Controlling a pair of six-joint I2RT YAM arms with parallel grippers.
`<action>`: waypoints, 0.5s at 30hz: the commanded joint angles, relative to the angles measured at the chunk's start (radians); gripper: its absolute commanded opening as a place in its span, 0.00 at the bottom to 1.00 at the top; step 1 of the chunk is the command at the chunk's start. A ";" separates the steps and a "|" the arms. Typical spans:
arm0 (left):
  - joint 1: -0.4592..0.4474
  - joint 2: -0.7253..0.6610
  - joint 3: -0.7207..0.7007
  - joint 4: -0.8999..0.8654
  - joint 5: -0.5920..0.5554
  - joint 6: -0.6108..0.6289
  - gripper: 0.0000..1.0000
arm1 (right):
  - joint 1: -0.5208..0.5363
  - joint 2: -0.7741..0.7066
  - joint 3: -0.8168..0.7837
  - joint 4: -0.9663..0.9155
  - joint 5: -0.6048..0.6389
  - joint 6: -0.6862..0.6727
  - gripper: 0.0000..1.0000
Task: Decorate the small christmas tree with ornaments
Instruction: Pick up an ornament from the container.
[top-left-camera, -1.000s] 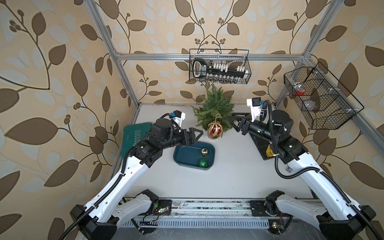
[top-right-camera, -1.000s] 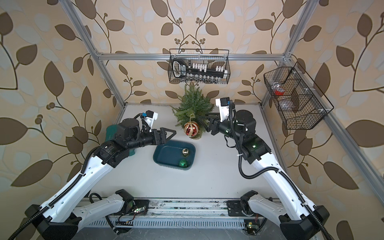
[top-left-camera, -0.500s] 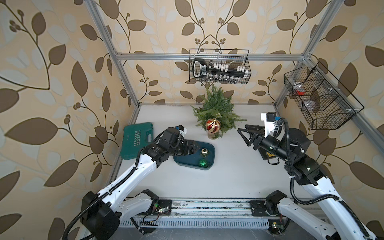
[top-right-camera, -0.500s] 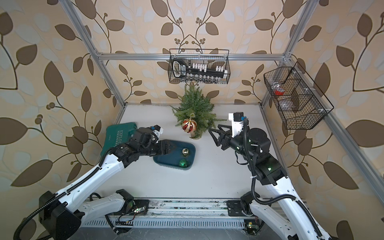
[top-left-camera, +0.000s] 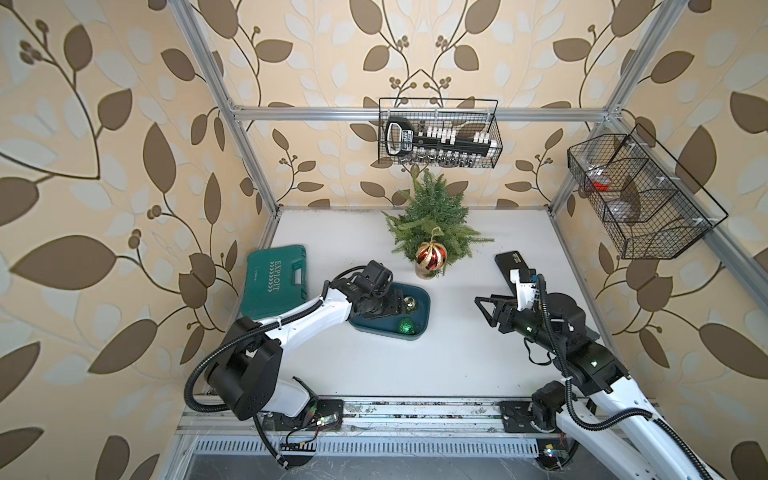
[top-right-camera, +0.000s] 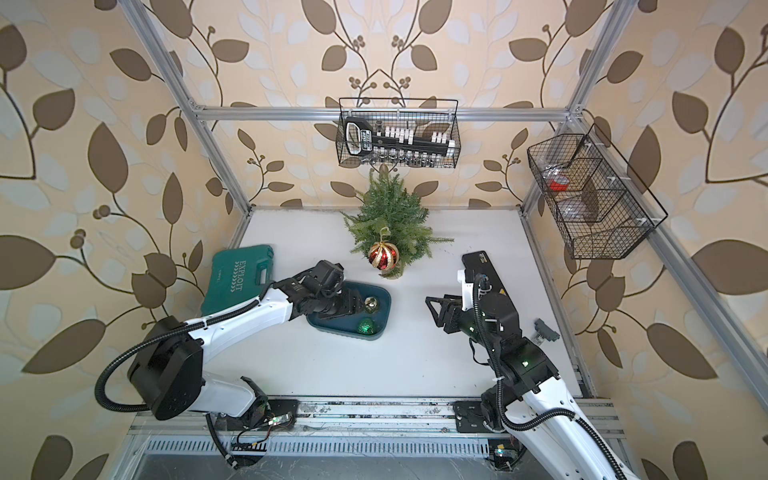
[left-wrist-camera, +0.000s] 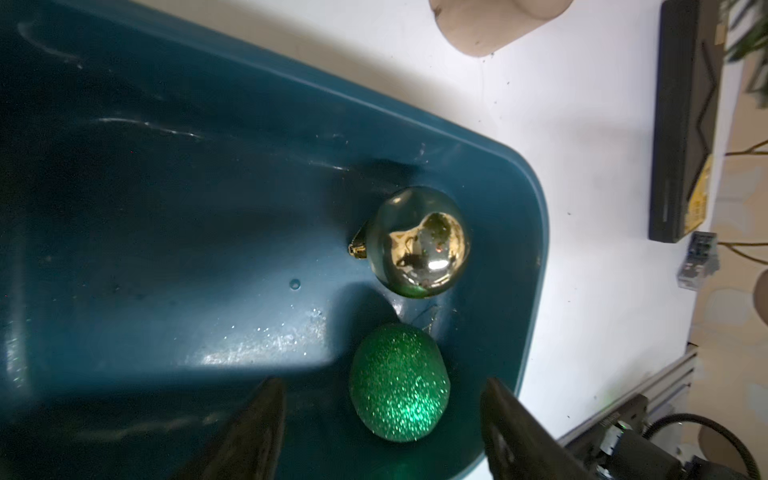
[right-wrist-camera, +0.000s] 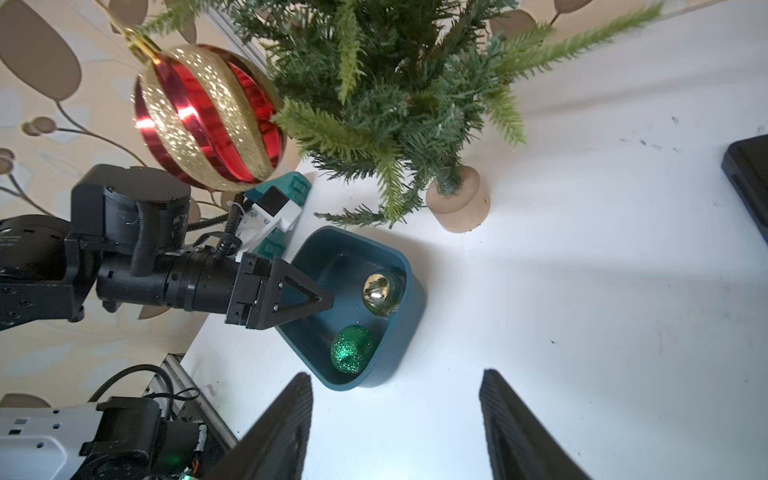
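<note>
In both top views the small christmas tree (top-left-camera: 432, 212) stands far-centre, red-and-gold ornament (top-left-camera: 431, 254) hung on its near side. Left wrist: left gripper (left-wrist-camera: 382, 381) spread over the teal tray (left-wrist-camera: 166, 208), green ornament (left-wrist-camera: 399, 399) just ahead, gold ornament (left-wrist-camera: 419, 245) beside it. Right wrist: right gripper (right-wrist-camera: 397, 374) released, empty.

top cams: overhead, far | wrist cams: close-up — both see tray (left-wrist-camera: 166, 249) (right-wrist-camera: 410, 316)

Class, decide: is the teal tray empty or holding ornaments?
Holding two: the gold bauble and the green glitter bauble lie inside the teal tray.
</note>
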 joint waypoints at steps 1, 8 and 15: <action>-0.017 0.046 0.055 0.047 -0.081 -0.019 0.76 | -0.001 -0.016 -0.018 0.006 0.047 -0.001 0.63; -0.059 0.155 0.121 0.051 -0.132 -0.013 0.78 | -0.002 -0.010 -0.035 0.001 0.065 -0.017 0.63; -0.073 0.221 0.151 0.078 -0.158 -0.023 0.78 | -0.003 -0.004 -0.043 -0.002 0.071 -0.026 0.63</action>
